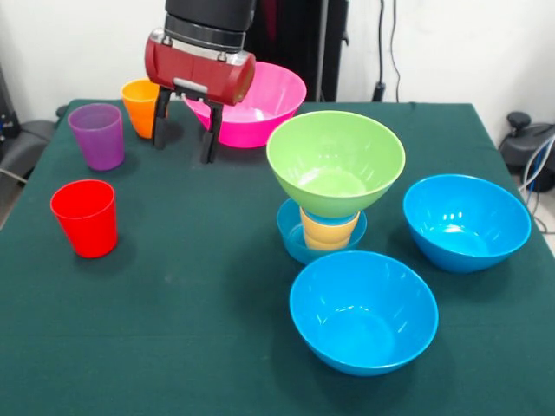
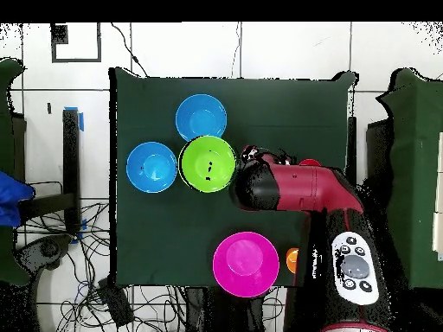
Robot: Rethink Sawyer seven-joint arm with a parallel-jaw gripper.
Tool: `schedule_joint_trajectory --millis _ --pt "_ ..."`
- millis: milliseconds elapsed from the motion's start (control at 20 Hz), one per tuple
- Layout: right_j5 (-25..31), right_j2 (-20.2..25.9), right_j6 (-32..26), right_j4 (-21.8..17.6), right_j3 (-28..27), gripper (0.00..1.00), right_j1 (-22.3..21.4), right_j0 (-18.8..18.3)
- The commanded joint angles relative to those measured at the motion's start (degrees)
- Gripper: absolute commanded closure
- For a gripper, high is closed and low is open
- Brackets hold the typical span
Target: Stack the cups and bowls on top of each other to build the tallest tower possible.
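Note:
The tower stands mid-table: a small blue bowl [image 1: 293,236] holds a yellow-orange cup [image 1: 329,232], and a green bowl [image 1: 335,161] [image 2: 208,163] rests upright on that cup. My gripper [image 1: 184,149] hangs open and empty above the cloth, just in front of the orange cup [image 1: 139,104] [image 2: 292,259] and the pink bowl [image 1: 260,106] [image 2: 246,264]. A purple cup [image 1: 97,135] and a red cup [image 1: 85,217] stand upright to its left. Two large blue bowls [image 1: 466,222] [image 1: 362,310] sit right of and in front of the tower. In the overhead view my arm hides the gripper.
A dark green cloth covers the table [image 1: 191,338]. In the overhead view the arm [image 2: 294,190] lies across the table's right side, and the two large blue bowls [image 2: 201,117] [image 2: 151,167] sit above and left of the green one. Cables and black gear [image 1: 531,139] lie beyond the table edges.

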Motion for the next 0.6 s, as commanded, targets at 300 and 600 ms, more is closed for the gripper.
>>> schedule_joint_trajectory --millis 300,600 --pt "0.5 8.3 -9.3 -8.4 -3.9 0.0 4.6 -2.4" --pt "1.0 10.2 -10.7 -10.1 -5.5 0.0 5.8 -4.7"
